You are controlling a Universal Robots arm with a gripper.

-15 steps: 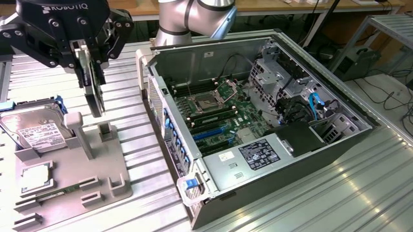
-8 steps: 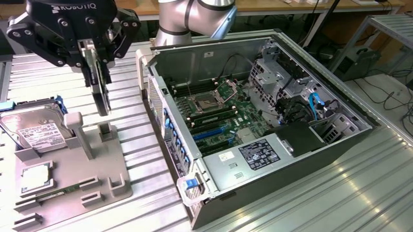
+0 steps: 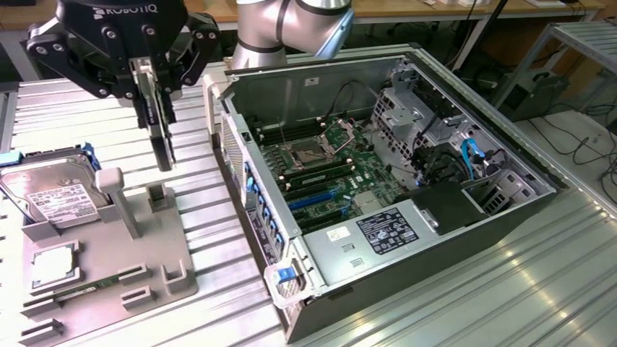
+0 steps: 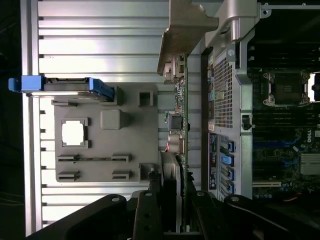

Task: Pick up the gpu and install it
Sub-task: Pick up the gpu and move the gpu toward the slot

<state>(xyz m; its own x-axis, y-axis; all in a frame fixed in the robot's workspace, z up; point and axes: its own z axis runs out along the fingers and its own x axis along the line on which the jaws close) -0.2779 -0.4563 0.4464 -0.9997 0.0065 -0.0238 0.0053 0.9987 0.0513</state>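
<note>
exterior view: the gripper (image 3: 147, 81) is clamped on the gpu (image 3: 162, 141), which hangs edge-down above the grey holder (image 3: 106, 253), beside the open computer case (image 3: 386, 181). wrist view: the gpu runs edge-on alongside the case wall; a good carry likely means holding it upright, clear of that wall.

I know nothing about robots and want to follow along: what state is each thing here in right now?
Thin black graphics card with silver bracket: held on edge, clear of the grey plastic tray, not installed.
Robot's black hand: closed on that card.
Black computer case: lying on its side, open.
Silver hard drive with white label: leaning in the tray.
</note>
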